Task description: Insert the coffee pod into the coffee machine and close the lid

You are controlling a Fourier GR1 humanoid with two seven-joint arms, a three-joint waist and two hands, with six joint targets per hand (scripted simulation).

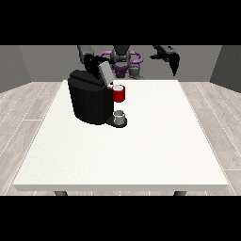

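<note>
- White and broad, the table [141, 150] fills most of the front view, its near edge low in the picture and its far edge beside the robot.
- Black and boxy, the coffee machine [88, 101] stands upright on the table's far part, towards the view's left; its lid [104, 72] is raised and tilts up at the machine's top, so the machine is not closed.
- The robot [121, 59] is small at the view's top, behind the table's far edge, with a dark torso and purple parts at the shoulders.
- The hand at the view's right [173, 61] is held up in the air past the table's far edge, well apart from the machine; its dark fingers hang downward, fairly straight, and it carries nothing.
- The hand at the view's left [92, 61] sits just behind the machine's top, next to the raised lid. Whether its fingers are spread or curled, and whether it touches the lid, cannot be told.
- A red thing at the machine [119, 93] sticks out from the machine's front, at the view's right of the body.
- A grey thing [120, 116], small and cup-shaped, stands upright on the machine's dark base, directly below the red thing. It cannot be told whether this is the coffee pod.
- No writing or brand mark can be read anywhere.
</note>
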